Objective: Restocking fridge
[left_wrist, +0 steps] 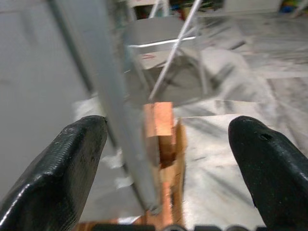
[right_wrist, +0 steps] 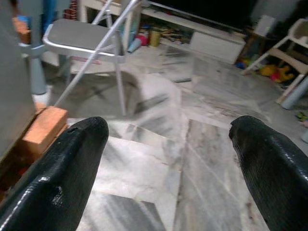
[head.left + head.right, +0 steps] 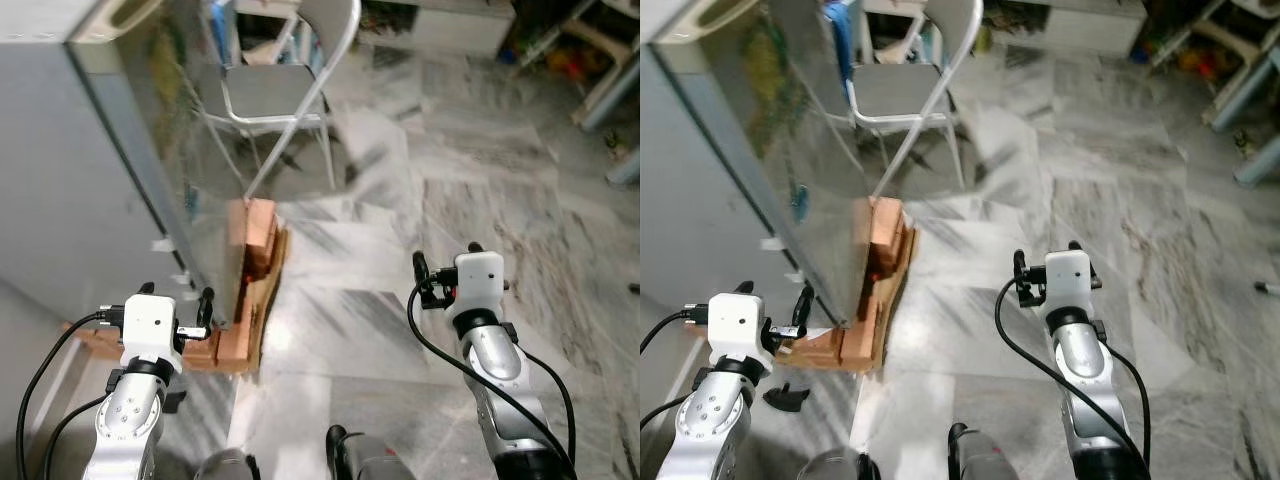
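Observation:
The grey fridge (image 3: 70, 190) stands at my left with its door shut, and its glossy door front (image 3: 165, 140) mirrors the room. Its near corner rests on stacked orange-brown bricks. My left gripper (image 1: 163, 159) is open and low, right in front of that corner; the fridge's edge (image 1: 115, 106) and a brick (image 1: 159, 120) lie between its fingers (image 1: 62, 168), which touch nothing. My right gripper (image 2: 168, 159) is open too, held over the bare marble floor (image 3: 360, 300) to the right of the bricks, with nothing in it.
A metal folding chair (image 3: 280, 90) stands just in front of the fridge's door. Low white shelving (image 3: 450, 30) and toys (image 3: 565, 60) line the far wall at the right. Pale pipes or legs (image 3: 615, 90) cross the far right corner. The marble floor ahead and to the right is open.

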`<state>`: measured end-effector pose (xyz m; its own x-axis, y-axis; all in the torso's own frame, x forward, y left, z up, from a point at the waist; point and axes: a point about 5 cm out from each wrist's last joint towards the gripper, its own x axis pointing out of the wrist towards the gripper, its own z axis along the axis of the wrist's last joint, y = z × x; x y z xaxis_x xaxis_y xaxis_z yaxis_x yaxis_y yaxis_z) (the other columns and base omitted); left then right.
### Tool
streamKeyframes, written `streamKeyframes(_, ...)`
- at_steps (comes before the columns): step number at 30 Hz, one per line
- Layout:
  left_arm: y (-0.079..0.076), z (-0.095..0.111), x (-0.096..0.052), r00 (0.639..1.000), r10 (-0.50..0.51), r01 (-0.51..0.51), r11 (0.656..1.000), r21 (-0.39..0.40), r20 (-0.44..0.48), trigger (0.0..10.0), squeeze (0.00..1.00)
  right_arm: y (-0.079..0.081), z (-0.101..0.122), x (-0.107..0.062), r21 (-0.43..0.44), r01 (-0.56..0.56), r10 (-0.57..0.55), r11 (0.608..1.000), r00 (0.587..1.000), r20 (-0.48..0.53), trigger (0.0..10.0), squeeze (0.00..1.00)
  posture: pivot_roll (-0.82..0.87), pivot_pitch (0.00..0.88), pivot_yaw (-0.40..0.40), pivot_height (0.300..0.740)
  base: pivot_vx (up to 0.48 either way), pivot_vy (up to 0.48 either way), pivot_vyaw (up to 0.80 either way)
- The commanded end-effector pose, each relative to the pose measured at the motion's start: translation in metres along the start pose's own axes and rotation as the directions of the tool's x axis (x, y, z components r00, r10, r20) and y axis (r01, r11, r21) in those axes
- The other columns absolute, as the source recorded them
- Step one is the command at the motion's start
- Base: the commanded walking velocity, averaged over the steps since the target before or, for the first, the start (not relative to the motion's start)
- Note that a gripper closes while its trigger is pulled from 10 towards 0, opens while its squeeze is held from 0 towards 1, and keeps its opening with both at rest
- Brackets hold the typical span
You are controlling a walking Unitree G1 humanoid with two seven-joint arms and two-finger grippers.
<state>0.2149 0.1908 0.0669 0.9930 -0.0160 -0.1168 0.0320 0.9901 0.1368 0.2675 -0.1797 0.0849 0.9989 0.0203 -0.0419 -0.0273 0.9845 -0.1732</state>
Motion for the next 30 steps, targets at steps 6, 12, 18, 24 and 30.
streamKeyframes(6,0.0003,0.0001,-0.0028,1.0,-0.007,0.007,1.0,-0.002,0.003,10.0,0.0,-0.0019,-0.0015,-0.0011,0.001,0.006,-0.006,1.0,1.0,-0.006,10.0,0.0,0.13,0.097,-0.023,0.74,0.081,0.0,-0.75)
streamKeyframes(12,0.0009,0.0006,-0.0026,1.0,-0.002,0.002,1.0,-0.003,0.006,10.0,0.0,-0.0016,-0.0012,-0.0008,0.0,0.002,-0.002,1.0,1.0,-0.003,10.0,0.0,0.13,0.098,-0.025,0.74,0.0,0.0,0.0)
streamKeyframes(18,0.0071,0.0024,-0.0002,0.998,0.063,-0.063,0.998,-0.001,0.016,10.0,0.0,-0.0011,0.0002,0.0,-0.001,-0.001,0.001,1.0,1.0,0.002,10.0,0.0,0.13,0.1,-0.028,0.74,0.0,0.0,0.0)
streamKeyframes(24,0.0088,0.0041,0.0044,0.996,0.081,-0.08,0.997,-0.012,0.023,10.0,0.0,-0.0014,0.0017,0.0011,-0.002,-0.004,0.004,1.0,1.0,0.003,10.0,0.0,0.12,0.101,-0.031,0.74,0.0,0.048,0.0)
streamKeyframes(30,0.0035,0.0039,0.0046,0.998,0.056,-0.056,0.998,-0.009,0.027,10.0,0.0,-0.0033,0.0014,0.0003,-0.004,-0.002,0.002,1.0,1.0,0.005,10.0,0.0,0.12,0.1,-0.03,0.74,0.0,0.29,-0.08)
